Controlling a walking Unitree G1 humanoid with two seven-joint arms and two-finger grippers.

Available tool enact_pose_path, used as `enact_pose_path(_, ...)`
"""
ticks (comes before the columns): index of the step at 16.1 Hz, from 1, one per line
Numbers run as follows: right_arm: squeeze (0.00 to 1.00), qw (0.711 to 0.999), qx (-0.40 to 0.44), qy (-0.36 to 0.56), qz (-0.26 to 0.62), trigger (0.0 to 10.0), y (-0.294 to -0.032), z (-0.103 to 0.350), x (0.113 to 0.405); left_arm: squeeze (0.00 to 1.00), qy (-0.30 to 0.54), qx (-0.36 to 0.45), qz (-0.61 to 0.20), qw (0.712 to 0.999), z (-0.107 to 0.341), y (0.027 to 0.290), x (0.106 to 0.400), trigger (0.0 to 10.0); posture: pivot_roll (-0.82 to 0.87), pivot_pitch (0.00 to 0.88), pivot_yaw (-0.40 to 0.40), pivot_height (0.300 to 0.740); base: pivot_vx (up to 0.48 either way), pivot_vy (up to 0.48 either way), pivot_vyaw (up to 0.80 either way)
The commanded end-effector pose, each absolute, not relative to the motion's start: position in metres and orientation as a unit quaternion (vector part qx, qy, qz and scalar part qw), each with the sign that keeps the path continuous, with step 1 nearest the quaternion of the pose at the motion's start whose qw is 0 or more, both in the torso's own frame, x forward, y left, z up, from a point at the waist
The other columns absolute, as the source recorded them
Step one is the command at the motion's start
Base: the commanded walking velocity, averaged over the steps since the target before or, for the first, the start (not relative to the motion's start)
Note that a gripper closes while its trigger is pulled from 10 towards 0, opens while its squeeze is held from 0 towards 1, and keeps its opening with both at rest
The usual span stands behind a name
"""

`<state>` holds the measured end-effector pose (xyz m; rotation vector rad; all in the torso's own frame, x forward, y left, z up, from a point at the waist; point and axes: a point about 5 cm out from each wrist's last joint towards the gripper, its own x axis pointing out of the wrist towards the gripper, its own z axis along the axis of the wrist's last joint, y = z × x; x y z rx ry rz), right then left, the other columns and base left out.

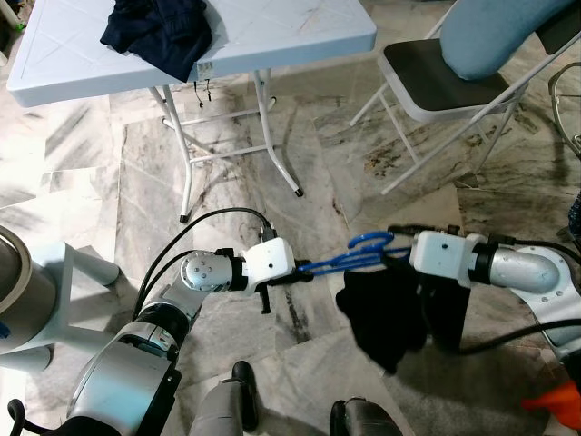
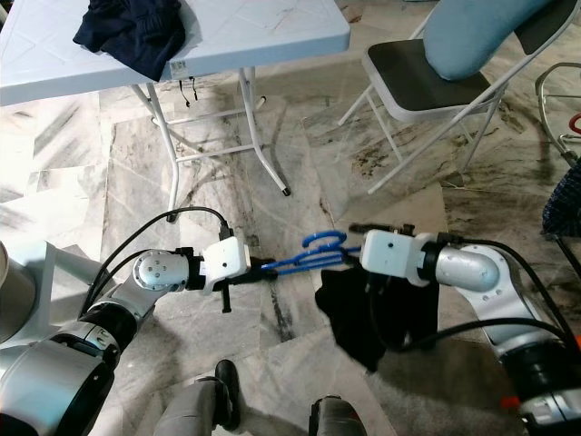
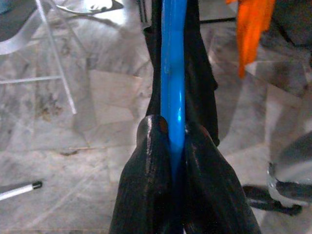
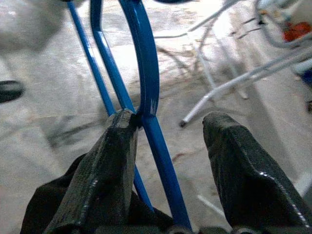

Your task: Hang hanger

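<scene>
Clearly the blue hanger (image 1: 349, 256), mid-frame above the floor with a dark garment (image 1: 386, 313) draped, is clenched by the left tool (image 3: 176, 146); the right tool (image 4: 168, 122) stands released around its hook. Keep it level.

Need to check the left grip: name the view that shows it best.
Left wrist view: both fingers pinch the blue plastic hanger. The eye views show the left gripper side-on; the right wrist view shows the hanger's bars.
</scene>
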<state>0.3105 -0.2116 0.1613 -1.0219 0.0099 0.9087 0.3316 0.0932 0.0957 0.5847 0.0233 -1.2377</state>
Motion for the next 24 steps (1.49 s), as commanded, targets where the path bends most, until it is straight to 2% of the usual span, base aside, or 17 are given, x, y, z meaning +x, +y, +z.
enact_pose_path(1,1.00,0.783,-0.478,-0.007,0.398,10.0,-0.216,0.166,0.313,0.00,0.008,0.260,-0.565,0.783,0.091,0.095,0.328,0.0,-0.18,0.237,0.047,0.740,0.000,0.000,0.00)
enact_pose_path(6,1.00,0.798,-0.492,-0.045,0.345,10.0,-0.217,0.174,0.320,0.00,0.013,0.249,-0.514,0.821,0.081,0.099,0.327,0.0,-0.18,0.238,0.044,0.740,0.000,0.000,0.00)
enact_pose_path(10,1.00,0.811,-0.485,-0.040,0.326,10.0,-0.221,0.170,0.319,0.00,0.023,0.240,-0.472,0.848,0.076,0.106,0.328,0.0,-0.18,0.235,0.045,0.740,0.000,0.000,0.00)
enact_pose_path(15,1.00,0.895,-0.405,-0.036,0.182,10.0,-0.235,0.155,0.322,0.00,-0.015,0.224,-0.442,0.868,0.085,0.107,0.331,0.0,-0.15,0.239,0.050,0.740,0.000,0.000,0.00)
enact_pose_path(16,1.00,0.903,-0.394,-0.035,0.171,10.0,-0.236,0.154,0.323,0.00,-0.020,0.224,-0.440,0.869,0.086,0.106,0.332,0.0,-0.15,0.238,0.051,0.740,0.000,0.000,0.00)
enact_pose_path(18,1.00,0.944,-0.309,-0.027,0.115,10.0,-0.239,0.143,0.321,0.00,-0.054,0.204,-0.425,0.880,0.098,0.103,0.336,0.0,-0.15,0.236,0.049,0.740,0.000,0.000,0.00)
enact_pose_path(21,0.98,0.968,-0.233,-0.005,0.096,10.0,-0.229,0.124,0.316,0.00,-0.088,0.184,-0.423,0.883,0.109,0.098,0.338,0.0,-0.14,0.236,0.050,0.740,0.000,0.000,0.00)
enact_pose_path(22,0.86,0.972,-0.212,0.003,0.099,10.0,-0.225,0.119,0.316,0.00,-0.098,0.181,-0.426,0.881,0.111,0.096,0.338,0.0,-0.14,0.236,0.051,0.740,0.000,0.000,0.00)
enact_pose_path(23,0.32,0.979,-0.175,0.023,0.105,10.0,-0.221,0.110,0.315,0.00,-0.110,0.177,-0.433,0.877,0.115,0.093,0.337,0.0,-0.14,0.235,0.054,0.740,0.000,0.000,0.00)
enact_pose_path(24,0.00,0.982,-0.154,0.030,0.109,10.0,-0.219,0.107,0.315,0.00,-0.116,0.175,-0.438,0.874,0.116,0.092,0.337,0.0,-0.13,0.232,0.058,0.740,0.000,0.000,0.00)
